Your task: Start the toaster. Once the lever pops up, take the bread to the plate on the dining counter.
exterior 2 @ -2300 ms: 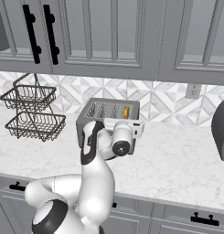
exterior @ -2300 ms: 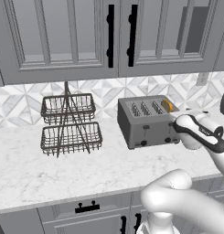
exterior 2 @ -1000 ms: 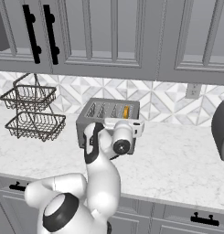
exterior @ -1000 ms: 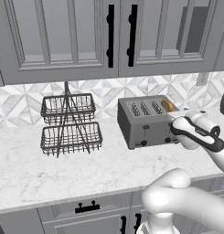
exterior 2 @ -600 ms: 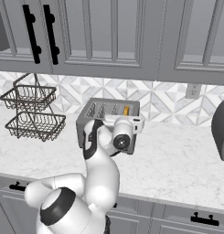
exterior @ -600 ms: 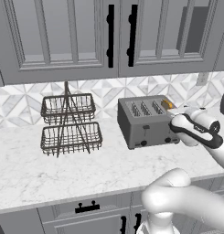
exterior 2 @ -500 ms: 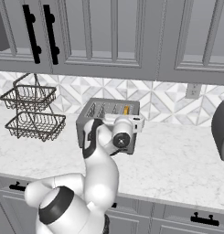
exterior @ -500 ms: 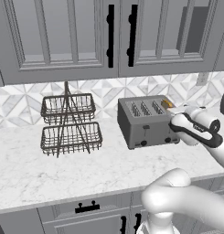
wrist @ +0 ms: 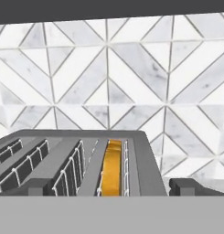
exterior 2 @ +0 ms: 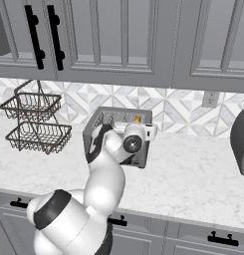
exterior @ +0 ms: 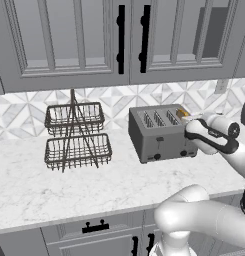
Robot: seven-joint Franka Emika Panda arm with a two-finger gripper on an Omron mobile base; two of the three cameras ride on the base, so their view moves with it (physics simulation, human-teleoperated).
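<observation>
The dark grey toaster stands on the marble worktop against the tiled wall, also seen as the toaster from the right. A golden-orange bread slice sits low in its rightmost slot; the hand view looks down on the bread between the slot wires. My gripper hovers at the toaster's right end, just above its top edge, with its open fingers at both sides of the hand view. The plate and the dining counter are out of view.
A two-tier wire basket stands left of the toaster. A dark appliance sits at the far right of the worktop. Grey wall cabinets hang close above. Bare marble lies in front of the toaster.
The hand has shifted slightly up and toward the toaster's right end. Toaster and bread have not moved.
</observation>
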